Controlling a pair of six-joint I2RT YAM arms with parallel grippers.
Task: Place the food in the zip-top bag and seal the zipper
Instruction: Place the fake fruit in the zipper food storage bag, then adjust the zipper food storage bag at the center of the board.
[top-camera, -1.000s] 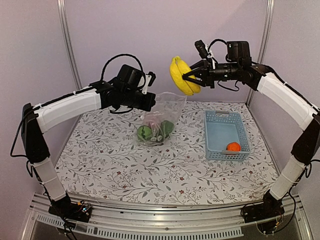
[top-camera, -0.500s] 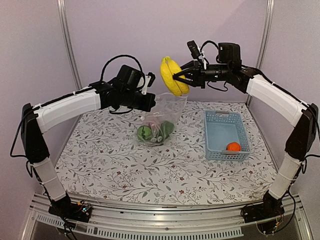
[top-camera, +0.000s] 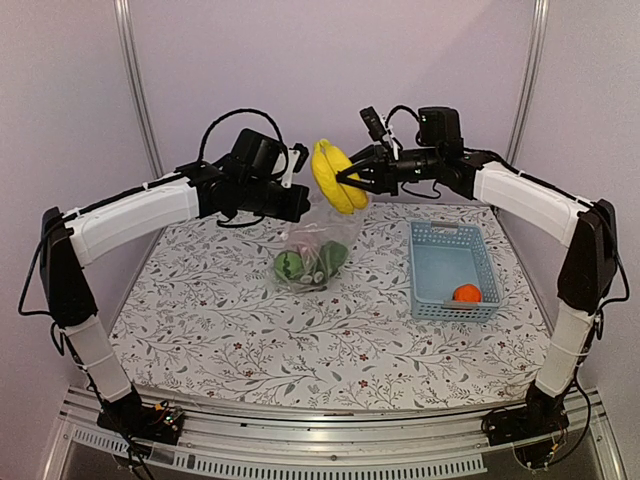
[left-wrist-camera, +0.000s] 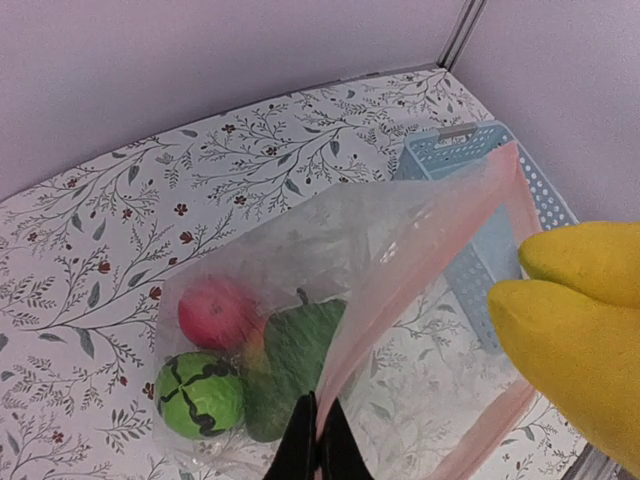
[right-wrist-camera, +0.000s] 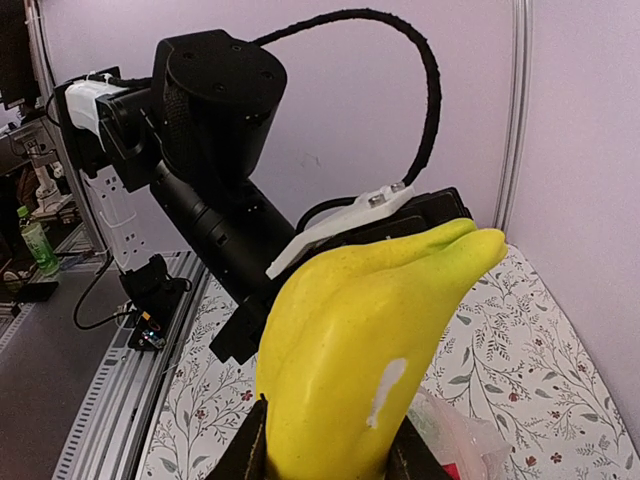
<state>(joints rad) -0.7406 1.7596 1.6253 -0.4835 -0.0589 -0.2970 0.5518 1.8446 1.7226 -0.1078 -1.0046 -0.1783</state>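
My left gripper (top-camera: 303, 205) is shut on the mouth edge of the clear zip-top bag (top-camera: 318, 240) and holds it up open; the pinched edge shows in the left wrist view (left-wrist-camera: 318, 452). Inside the bag lie a red apple (left-wrist-camera: 217, 313), a green round one (left-wrist-camera: 199, 393) and a dark green piece (left-wrist-camera: 292, 358). The pinkish zipper (left-wrist-camera: 420, 270) runs along the open mouth. My right gripper (top-camera: 352, 180) is shut on yellow bananas (top-camera: 334, 176), held just above the bag's mouth; they also show in the right wrist view (right-wrist-camera: 365, 340). An orange (top-camera: 466, 293) sits in the basket.
A light-blue plastic basket (top-camera: 437, 267) stands on the floral tabletop to the right of the bag. Purple walls with metal posts close in the back and sides.
My right gripper has carried the bananas left and down, from a little above the bag's mouth to just over it. The left gripper and bag have stayed still.
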